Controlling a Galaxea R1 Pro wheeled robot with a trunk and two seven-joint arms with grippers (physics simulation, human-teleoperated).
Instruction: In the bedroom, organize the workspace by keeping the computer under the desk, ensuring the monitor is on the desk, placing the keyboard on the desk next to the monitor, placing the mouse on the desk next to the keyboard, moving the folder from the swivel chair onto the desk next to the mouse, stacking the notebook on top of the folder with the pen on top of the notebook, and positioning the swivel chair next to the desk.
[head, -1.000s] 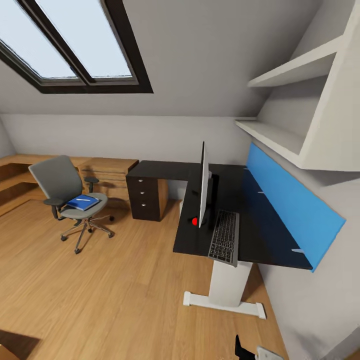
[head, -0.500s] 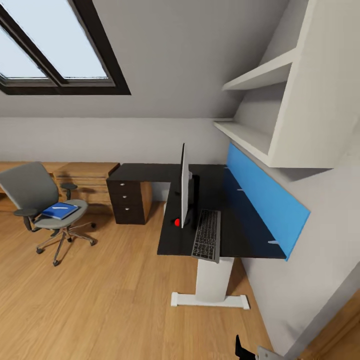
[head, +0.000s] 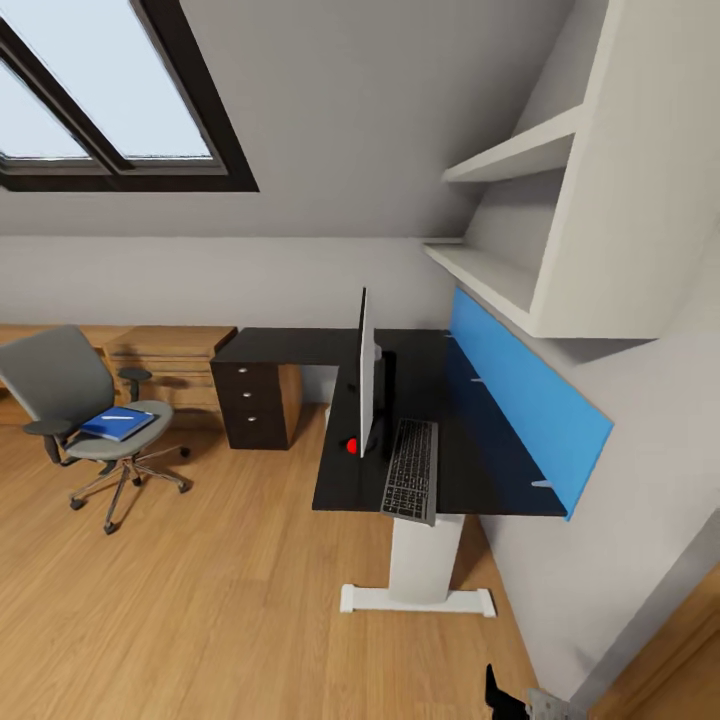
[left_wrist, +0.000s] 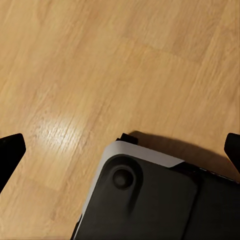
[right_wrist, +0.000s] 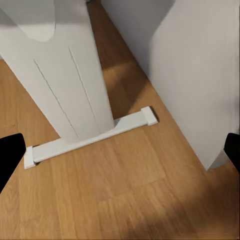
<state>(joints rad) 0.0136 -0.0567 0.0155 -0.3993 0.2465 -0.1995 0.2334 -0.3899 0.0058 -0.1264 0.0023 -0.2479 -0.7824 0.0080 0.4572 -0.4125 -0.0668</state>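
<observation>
The monitor (head: 366, 372) stands upright, seen edge-on, on the black surface of the desk (head: 480, 470); the keyboard (head: 411, 470) lies just beside it, its near end over the edge; the red dot shows on the desk beside the monitor's foot. Well apart, on the wooden floor (head: 220, 590), the swivel chair (head: 75, 400) carries the blue notebook (head: 117, 423) with the pen (head: 119, 416) on top. The left gripper (left_wrist: 120, 150) and the right gripper (right_wrist: 120, 155) both have their jaws wide apart, holding nothing, above the floor; the right one faces the white desk leg (right_wrist: 70, 85).

Left hand (left_wrist: 120, 150) fingers spread wide, empty; right hand (right_wrist: 120, 155) likewise.
</observation>
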